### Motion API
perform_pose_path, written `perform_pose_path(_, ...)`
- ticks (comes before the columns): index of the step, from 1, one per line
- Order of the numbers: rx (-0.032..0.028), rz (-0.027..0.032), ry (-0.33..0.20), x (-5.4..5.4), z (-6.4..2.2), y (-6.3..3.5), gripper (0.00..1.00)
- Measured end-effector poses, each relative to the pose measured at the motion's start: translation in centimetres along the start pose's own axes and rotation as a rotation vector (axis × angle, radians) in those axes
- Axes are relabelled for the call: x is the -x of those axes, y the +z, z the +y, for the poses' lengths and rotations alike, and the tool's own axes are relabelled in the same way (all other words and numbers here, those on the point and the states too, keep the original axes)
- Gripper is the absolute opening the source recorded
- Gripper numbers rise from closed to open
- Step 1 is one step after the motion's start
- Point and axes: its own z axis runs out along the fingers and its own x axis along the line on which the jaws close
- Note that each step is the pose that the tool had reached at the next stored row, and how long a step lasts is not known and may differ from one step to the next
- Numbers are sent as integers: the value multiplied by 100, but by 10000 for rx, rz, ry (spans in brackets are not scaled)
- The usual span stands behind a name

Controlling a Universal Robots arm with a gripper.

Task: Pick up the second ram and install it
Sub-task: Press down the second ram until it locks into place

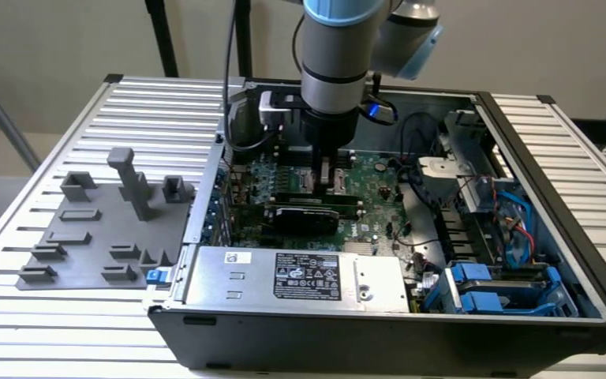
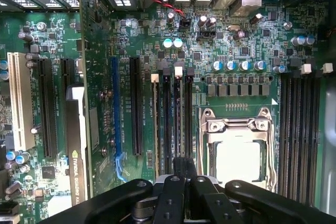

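Observation:
My gripper (image 1: pixel 330 175) reaches straight down into the open computer case (image 1: pixel 555 189), with its tips at the motherboard (image 2: pixel 236 51). In the wrist view the gripper (image 2: pixel 184 167) is shut, and its black fingers (image 2: pixel 176 182) meet directly over the near end of a row of memory slots (image 2: pixel 173 114) beside the processor socket (image 2: pixel 236 150). These slots run away from the fingertips, with white and dark latches at their far ends. The second ram cannot be told apart from the slots, and I cannot tell whether a stick sits between the fingers.
A grey plastic tray (image 1: pixel 82 237) with blocks and posts lies at the exterior view's left of the case. A black card (image 1: pixel 308 212) crosses the board just in front of the gripper. The power supply (image 1: pixel 293 276) and blue drive cages (image 1: pixel 492 292) fill the near side.

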Motion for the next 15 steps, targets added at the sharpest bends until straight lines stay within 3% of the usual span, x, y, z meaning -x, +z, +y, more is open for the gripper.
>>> perform_pose_path(4, 64, 35, 2, 9, -4, 27, 11)
perform_pose_path(11, 87, 93, 2, 11, -2, 118, 11)
perform_pose_path(13, 91, 96, 3, 11, -2, 104, 11)
perform_pose_path(15, 87, 59, 6, 19, -6, 41, 11)
